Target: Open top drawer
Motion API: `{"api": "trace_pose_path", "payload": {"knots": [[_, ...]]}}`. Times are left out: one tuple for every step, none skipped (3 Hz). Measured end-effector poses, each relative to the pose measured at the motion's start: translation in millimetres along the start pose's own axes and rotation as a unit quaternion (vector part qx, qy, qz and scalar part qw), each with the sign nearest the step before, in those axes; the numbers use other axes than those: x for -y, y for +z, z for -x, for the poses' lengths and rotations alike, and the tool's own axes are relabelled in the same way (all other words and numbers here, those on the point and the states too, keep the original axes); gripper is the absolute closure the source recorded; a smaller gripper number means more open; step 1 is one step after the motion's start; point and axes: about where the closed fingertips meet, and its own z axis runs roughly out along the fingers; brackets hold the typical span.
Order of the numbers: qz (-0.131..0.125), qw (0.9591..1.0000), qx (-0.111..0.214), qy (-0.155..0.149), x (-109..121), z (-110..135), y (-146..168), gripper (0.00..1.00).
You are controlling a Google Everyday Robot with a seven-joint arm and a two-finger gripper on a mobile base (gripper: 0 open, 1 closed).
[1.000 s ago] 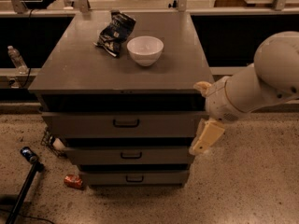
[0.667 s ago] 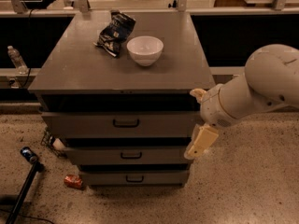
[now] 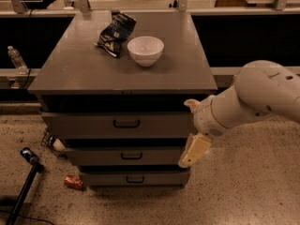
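The top drawer [image 3: 84, 124] is the widest grey front of the cabinet, just under the top slab, with a small black bar handle [image 3: 126, 123] at its centre. Its front sits in line with the cabinet and looks closed. My gripper [image 3: 191, 125] is at the drawer's right end, to the right of the handle and apart from it. Its two cream fingers are spread, one fingertip [image 3: 190, 103] near the top edge of the drawer and one [image 3: 193, 150] lower, over the middle drawer. It holds nothing.
Two narrower drawers, the middle drawer [image 3: 93, 156] and the bottom drawer [image 3: 108, 178], sit below. On the cabinet top [image 3: 70, 74] are a white bowl [image 3: 145, 49] and a dark snack bag [image 3: 114, 33]. A can [image 3: 73, 182] and a black pole [image 3: 23, 191] lie on the floor at the left.
My arm has moved left, bringing the gripper from beside the cabinet's right edge onto the right end of the drawer fronts. The drawers have not moved.
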Motion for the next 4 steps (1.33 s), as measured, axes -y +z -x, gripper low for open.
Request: {"api": "trace_pose_path", "payload": {"knots": [[0.004, 1.0, 0.005, -0.007, 1.0, 1.3, 14.0, 0.0], [0.017, 0.9997, 0.007, -0.016, 9.2, -1.1, 32.8, 0.0], [0.028, 0.9994, 0.006, -0.021, 17.2, -6.9, 49.4, 0.0], [0.032, 0.9993, 0.002, -0.019, 26.7, -14.8, 59.9, 0.0]]}}
